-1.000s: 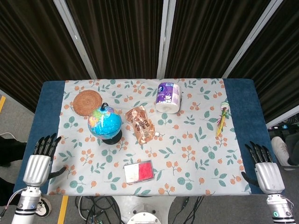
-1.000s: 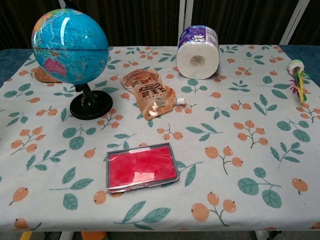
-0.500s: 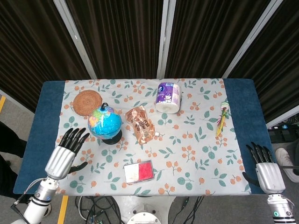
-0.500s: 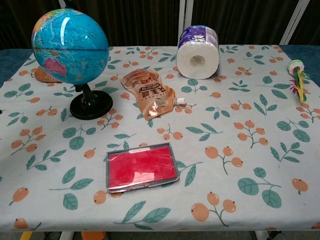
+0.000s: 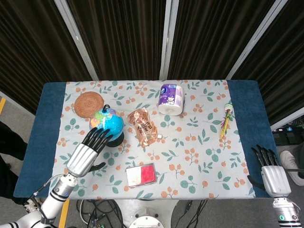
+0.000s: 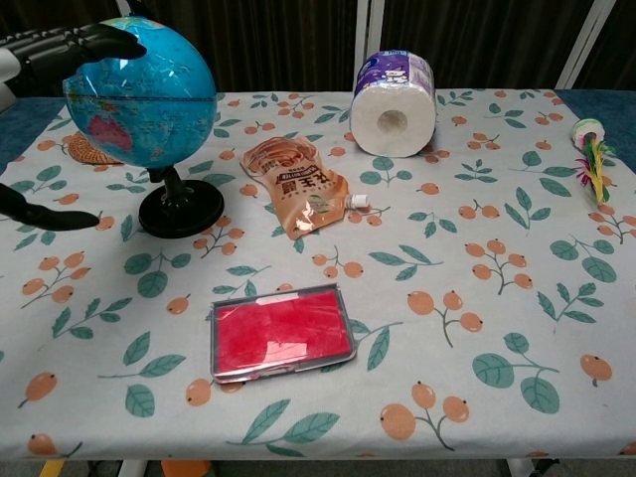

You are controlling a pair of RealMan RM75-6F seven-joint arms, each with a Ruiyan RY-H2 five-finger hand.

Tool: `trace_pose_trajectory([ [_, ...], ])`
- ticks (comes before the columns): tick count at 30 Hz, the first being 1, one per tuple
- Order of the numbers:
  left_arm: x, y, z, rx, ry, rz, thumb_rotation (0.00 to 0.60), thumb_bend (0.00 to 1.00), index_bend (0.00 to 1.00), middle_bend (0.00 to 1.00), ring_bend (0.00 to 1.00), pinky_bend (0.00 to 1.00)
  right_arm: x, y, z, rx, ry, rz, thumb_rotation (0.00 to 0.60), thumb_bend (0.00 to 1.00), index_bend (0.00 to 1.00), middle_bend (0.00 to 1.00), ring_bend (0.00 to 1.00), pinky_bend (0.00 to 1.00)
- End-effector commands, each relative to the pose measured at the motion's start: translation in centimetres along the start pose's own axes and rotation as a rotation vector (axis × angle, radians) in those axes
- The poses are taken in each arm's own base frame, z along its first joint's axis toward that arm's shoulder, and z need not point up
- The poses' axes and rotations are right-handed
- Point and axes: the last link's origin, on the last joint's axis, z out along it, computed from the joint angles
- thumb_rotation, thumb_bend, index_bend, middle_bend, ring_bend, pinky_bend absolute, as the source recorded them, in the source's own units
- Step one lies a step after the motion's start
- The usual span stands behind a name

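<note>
My left hand (image 5: 87, 152) hovers open just in front of a small blue globe (image 5: 107, 122) on a black stand, fingers spread toward it. In the chest view the left hand's fingertips (image 6: 75, 45) reach the globe (image 6: 139, 89) near its top left, thumb low by the base; contact is unclear. My right hand (image 5: 273, 171) hangs open off the table's right front corner, holding nothing. A brown snack pouch (image 5: 142, 126), a toilet paper roll (image 5: 170, 99) and a red flat case (image 5: 141, 175) lie on the floral cloth.
A round woven coaster (image 5: 89, 103) lies behind the globe at the back left. A green and yellow stick bundle (image 5: 226, 120) lies near the right edge. Dark curtains close off the back of the blue table (image 5: 45, 128).
My left hand has moved from the table's left front edge inward and forward to the globe. The right hand has barely shifted. No object has moved.
</note>
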Motion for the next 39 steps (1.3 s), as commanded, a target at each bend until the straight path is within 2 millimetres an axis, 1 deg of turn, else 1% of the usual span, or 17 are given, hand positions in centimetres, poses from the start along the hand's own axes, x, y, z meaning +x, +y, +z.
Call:
trace_pose_trajectory([
  [1,-0.3,-0.1,0.2,0.008,-0.008,0.005,0.6,0.0,0.03,0.0,0.0,0.0,0.0,0.0,0.0,-0.001,0.0,-0.001,0.6,0.14,0.0,0.0,0.0,0.0],
  [13,-0.5,-1.6,-0.7,0.075,-0.019,0.011,0.6,0.0,0.03,0.0,0.0,0.0,-0.1,0.1,0.0,-0.005,-0.001,-0.001,0.6,0.14,0.0,0.0,0.0,0.0],
  [26,-0.9,-5.2,-3.2,0.239,-0.049,0.003,0.6,0.0,0.03,0.0,0.0,0.0,-0.2,0.0,0.0,-0.004,-0.006,-0.003,0.6,0.14,0.0,0.0,0.0,0.0],
  [31,-0.6,-6.2,-3.7,0.282,-0.035,0.001,0.6,0.0,0.03,0.0,0.0,0.0,-0.2,0.0,0.0,-0.006,-0.003,-0.005,0.6,0.14,0.0,0.0,0.0,0.0],
  [35,0.0,-6.3,-3.5,0.29,-0.002,0.004,0.6,0.0,0.03,0.0,0.0,0.0,-0.1,0.0,0.0,-0.004,-0.003,-0.006,0.6,0.14,0.0,0.0,0.0,0.0],
  [37,0.4,-5.9,-3.2,0.27,0.015,0.001,0.6,0.0,0.03,0.0,0.0,0.0,-0.2,0.0,0.0,-0.005,-0.004,-0.006,0.6,0.14,0.0,0.0,0.0,0.0],
  [39,0.9,-5.0,-2.8,0.212,0.045,-0.004,0.6,0.0,0.03,0.0,0.0,0.0,-0.2,0.0,0.0,-0.005,-0.004,-0.005,0.6,0.14,0.0,0.0,0.0,0.0],
])
